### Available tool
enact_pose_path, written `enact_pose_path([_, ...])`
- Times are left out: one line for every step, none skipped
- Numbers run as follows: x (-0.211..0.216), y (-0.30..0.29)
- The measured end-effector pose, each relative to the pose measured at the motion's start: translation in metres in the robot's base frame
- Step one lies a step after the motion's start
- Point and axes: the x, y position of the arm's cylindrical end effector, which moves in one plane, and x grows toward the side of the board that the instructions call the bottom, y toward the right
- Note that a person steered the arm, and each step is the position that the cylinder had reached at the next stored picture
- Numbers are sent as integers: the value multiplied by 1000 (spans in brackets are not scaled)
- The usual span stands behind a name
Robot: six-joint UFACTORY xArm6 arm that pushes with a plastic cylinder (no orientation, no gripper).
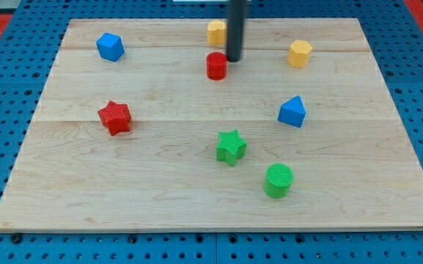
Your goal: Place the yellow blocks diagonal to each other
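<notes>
Two yellow blocks sit near the view's top: one yellow block (215, 32) at top centre, partly behind the rod, and a yellow hexagonal block (299, 53) to its right and slightly lower. My tip (234, 59) is moving low over the board just right of a red cylinder (216, 65), below and right of the top-centre yellow block, and well left of the yellow hexagonal block. The tip touches neither yellow block.
A blue block (110, 46) at upper left, a red star (115, 117) at left, a blue triangular block (292, 111) at right, a green star (231, 147) and a green cylinder (278, 180) at lower centre. The wooden board (64, 198) lies on a blue pegboard.
</notes>
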Motion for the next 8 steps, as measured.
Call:
enact_pose_path([-31, -30])
enact_pose_path([-64, -30])
enact_pose_path([-84, -21])
enact_pose_path([-70, -10])
enact_pose_path([-56, 3])
enact_pose_path([-35, -48])
enact_pose_path([21, -133])
enact_pose_path([83, -183])
